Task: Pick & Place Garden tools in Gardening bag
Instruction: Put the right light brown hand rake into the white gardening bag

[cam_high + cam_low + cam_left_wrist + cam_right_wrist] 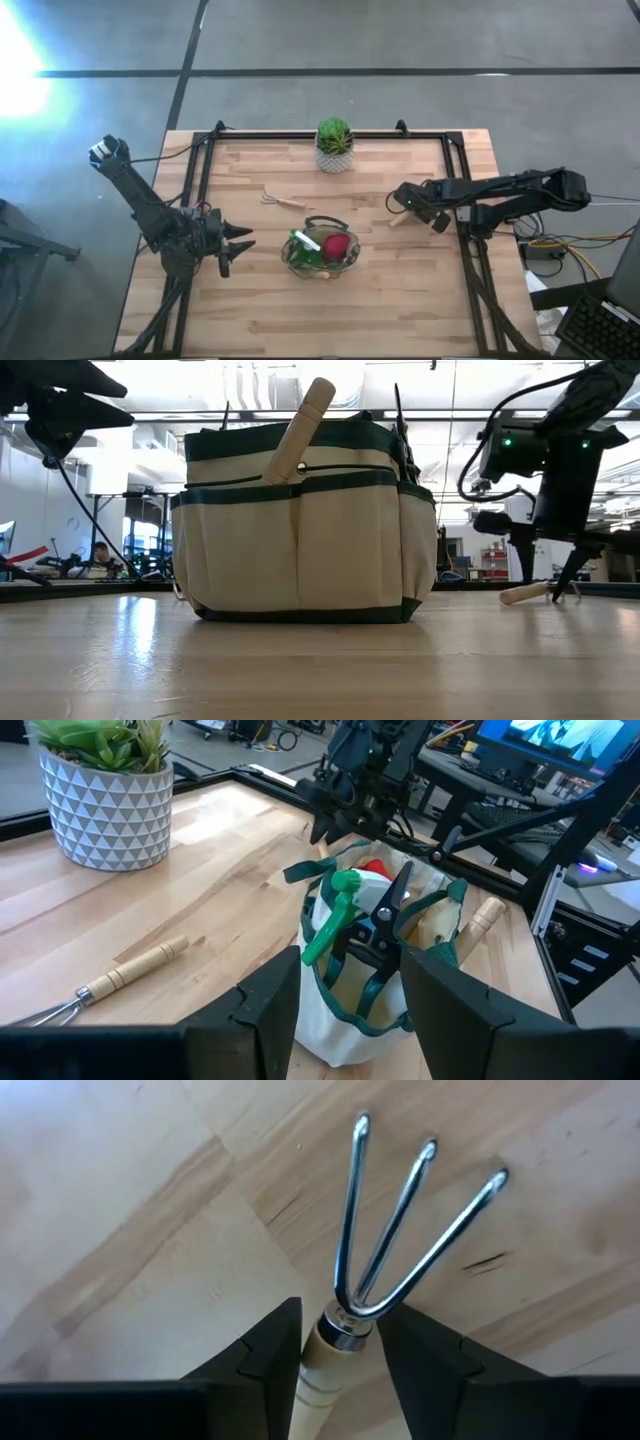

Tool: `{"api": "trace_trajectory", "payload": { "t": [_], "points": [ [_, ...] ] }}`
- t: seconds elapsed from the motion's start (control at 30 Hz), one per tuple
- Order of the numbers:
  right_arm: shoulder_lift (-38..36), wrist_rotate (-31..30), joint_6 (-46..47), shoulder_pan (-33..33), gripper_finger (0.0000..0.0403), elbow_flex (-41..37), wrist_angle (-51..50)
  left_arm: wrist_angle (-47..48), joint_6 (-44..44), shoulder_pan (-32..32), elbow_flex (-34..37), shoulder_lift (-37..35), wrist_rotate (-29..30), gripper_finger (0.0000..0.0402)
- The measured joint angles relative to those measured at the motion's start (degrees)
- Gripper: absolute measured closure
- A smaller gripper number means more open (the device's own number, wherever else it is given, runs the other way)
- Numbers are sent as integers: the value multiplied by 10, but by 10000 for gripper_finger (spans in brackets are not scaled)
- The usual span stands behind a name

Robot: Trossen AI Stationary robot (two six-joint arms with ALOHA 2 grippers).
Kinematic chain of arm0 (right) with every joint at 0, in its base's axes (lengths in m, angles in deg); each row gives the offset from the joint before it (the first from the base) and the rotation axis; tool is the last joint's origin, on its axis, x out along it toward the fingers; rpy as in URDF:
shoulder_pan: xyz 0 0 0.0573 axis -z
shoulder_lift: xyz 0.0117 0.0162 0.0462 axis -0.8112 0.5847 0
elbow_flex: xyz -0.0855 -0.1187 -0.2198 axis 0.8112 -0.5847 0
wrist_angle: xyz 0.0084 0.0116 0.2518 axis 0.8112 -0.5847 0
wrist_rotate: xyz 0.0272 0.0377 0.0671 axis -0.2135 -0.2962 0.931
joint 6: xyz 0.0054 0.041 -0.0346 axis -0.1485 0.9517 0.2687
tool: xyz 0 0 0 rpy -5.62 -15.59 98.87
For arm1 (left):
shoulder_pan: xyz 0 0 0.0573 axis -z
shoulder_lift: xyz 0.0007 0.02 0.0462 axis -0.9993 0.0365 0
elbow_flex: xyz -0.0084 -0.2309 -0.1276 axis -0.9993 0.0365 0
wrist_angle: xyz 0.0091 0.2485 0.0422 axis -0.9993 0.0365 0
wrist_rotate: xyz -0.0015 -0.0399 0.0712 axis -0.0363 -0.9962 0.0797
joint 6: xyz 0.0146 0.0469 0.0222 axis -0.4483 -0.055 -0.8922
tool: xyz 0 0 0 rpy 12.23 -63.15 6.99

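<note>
The beige gardening bag [320, 250] with green trim stands mid-table. It holds a green spray bottle [335, 910], a red item [337, 246], dark shears [388, 910] and a wooden handle [300, 432] that leans out of it. A three-pronged rake [400, 1230] lies flat on the table at the right. My right gripper [340, 1338] points down over it, open, one finger on each side of its neck. A second wooden-handled rake [283, 201] lies flat beyond the bag. My left gripper [350, 1020] waits open, left of the bag. My right gripper comes from above, fingers pointing down and lying across the rake. They stand close on either side of the metal collar [345, 1332], where the prongs meet the wooden handle. Whether they touch it I cannot tell. The rake lies on the table.
A green plant in a white patterned pot [334, 146] stands at the table's far edge. A dark frame rail [300, 135] runs around the tabletop. Bare wood lies in front of the bag, toward the near edge.
</note>
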Motion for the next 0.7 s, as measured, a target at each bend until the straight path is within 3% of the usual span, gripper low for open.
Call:
{"api": "trace_trajectory", "payload": {
  "t": [0.23, 0.47, 0.7],
  "points": [
    [5, 8, -39, 10, 292, 8, -9, 0, 0, 0, 0, 0, 0, 225],
    [5, 10, -91, 12, 348, 11, -16, 0, 0, 0, 0, 0, 0, 225],
    [5, 10, -124, 12, 349, 12, -16, 1, 0, 0, 0, 0, 0, 225]
  ]
}}
